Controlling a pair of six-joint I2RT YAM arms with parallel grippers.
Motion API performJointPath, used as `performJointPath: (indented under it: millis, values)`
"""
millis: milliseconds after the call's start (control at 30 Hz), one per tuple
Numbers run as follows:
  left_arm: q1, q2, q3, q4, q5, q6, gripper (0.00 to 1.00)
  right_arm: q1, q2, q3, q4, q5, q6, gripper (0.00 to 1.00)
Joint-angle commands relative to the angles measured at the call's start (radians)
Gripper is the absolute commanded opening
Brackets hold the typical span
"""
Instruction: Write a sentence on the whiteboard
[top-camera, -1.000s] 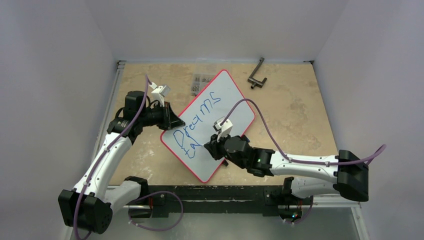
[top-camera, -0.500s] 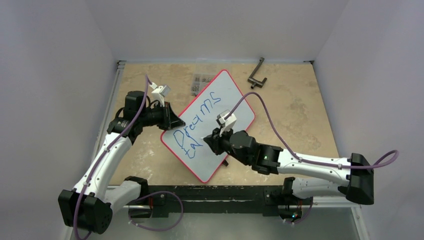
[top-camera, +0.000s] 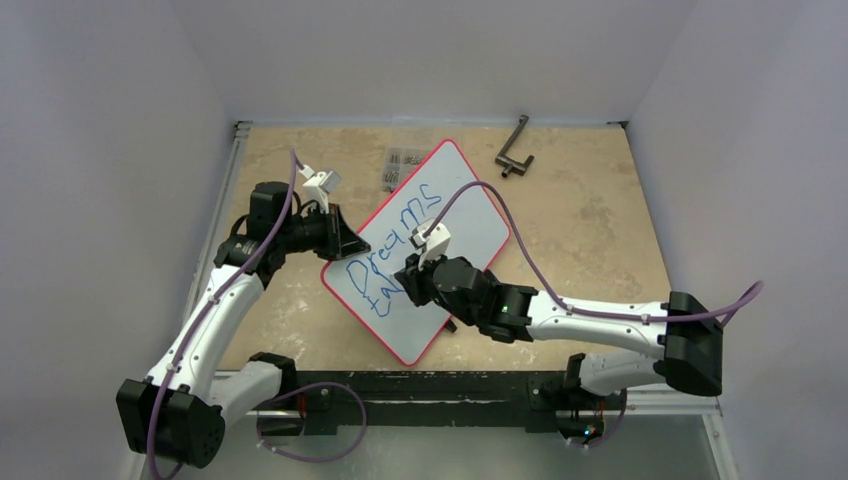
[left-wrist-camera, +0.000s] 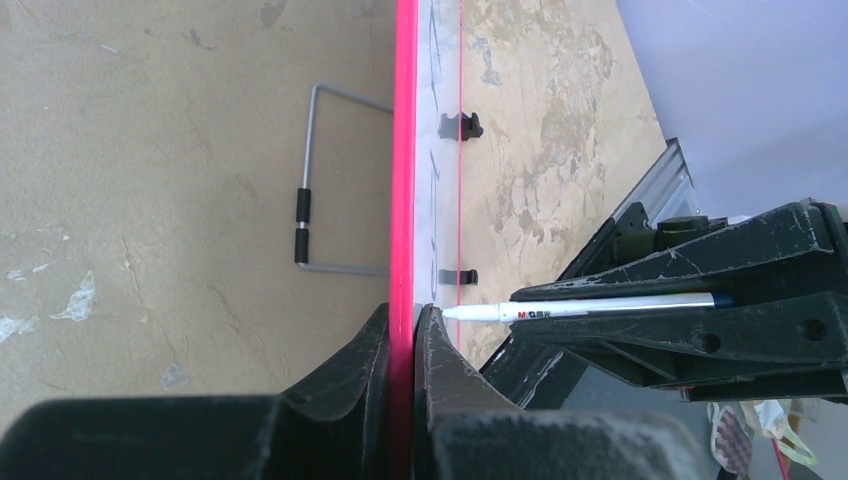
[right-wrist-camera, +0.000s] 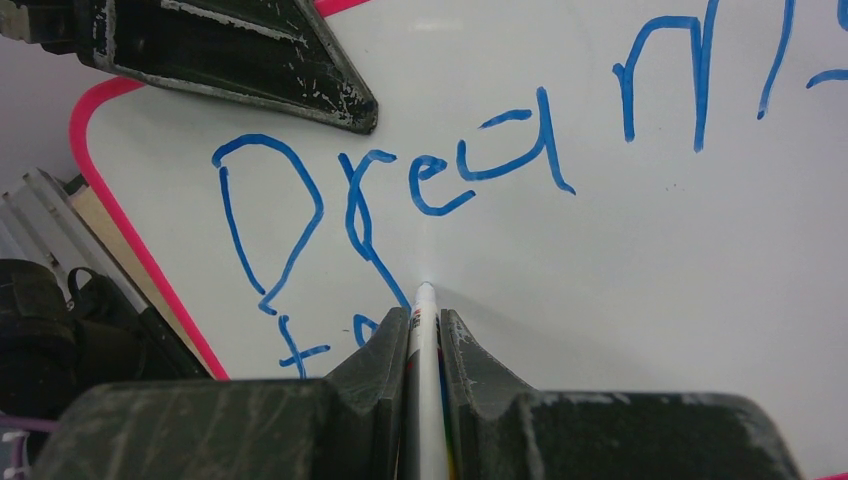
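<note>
While left fingers (left-wrist-camera: 345, 375) are pinching the board (top-camera: 468, 205) rim and right fingers (right-wrist-camera: 480, 375) the pen (right-wrist-camera: 424, 320), excess tip pressure may be twisting the board loose.

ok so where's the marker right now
In the right wrist view, the marker sits bottom centre, clamped in the right gripper, its tip at the whiteboard just below the blue "Dreams".
</note>
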Motion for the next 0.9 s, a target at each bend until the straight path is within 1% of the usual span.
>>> performJointPath:
  millis: [0,167,400,867]
  values:
    - [-0.006,-0.010,-0.007,-0.017,-0.107,0.116,0.00,-0.002,0.009,0.045,0.018,0.049,-0.009,0.00]
    - [-0.006,-0.007,-0.006,-0.015,-0.107,0.117,0.00,-0.001,0.020,0.030,0.019,0.033,-0.003,0.00]
    - [-0.006,-0.006,-0.007,-0.016,-0.110,0.116,0.00,-0.001,-0.006,-0.007,0.058,-0.015,0.002,0.00]
    - [-0.006,-0.005,-0.007,-0.017,-0.110,0.116,0.00,-0.001,-0.003,-0.031,0.054,-0.053,0.021,0.00]
